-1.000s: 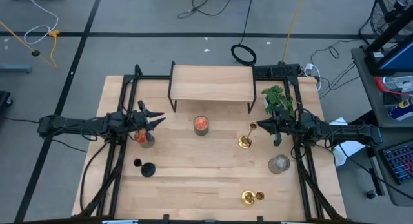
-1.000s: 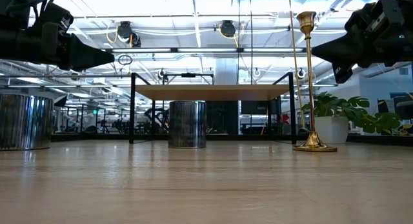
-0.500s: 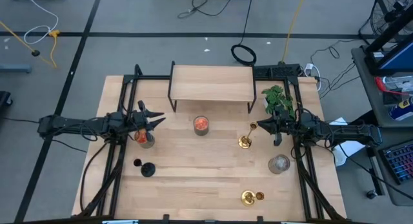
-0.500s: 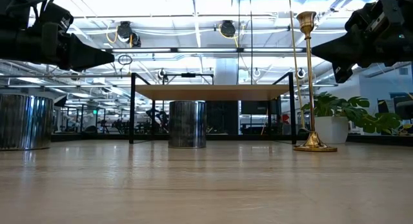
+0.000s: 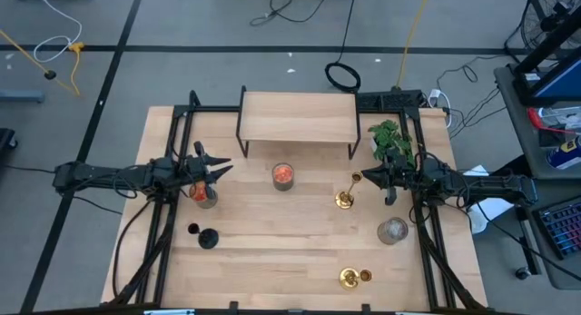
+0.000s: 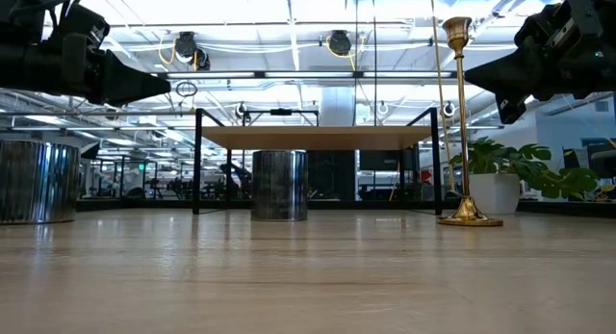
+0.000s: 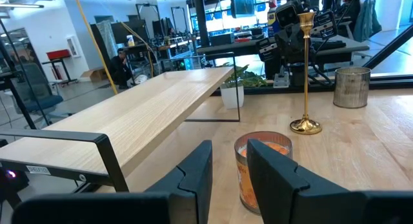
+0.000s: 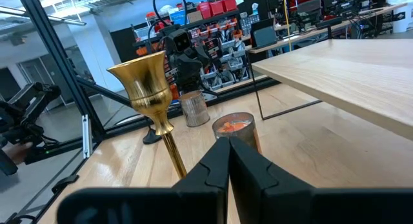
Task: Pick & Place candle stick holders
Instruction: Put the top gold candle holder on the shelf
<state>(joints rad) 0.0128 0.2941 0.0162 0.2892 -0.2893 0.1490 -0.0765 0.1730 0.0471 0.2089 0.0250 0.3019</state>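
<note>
Right hand fingers together, level with cup of upright gold holder, just beside, likely lining up grasp. Left hand fingers apart, hovering over worktop, waiting.

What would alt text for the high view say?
An upright gold candle stick holder stands just off the right pincer, right of an orange candle jar. The left pincer hovers at the wooden table's left.
</note>
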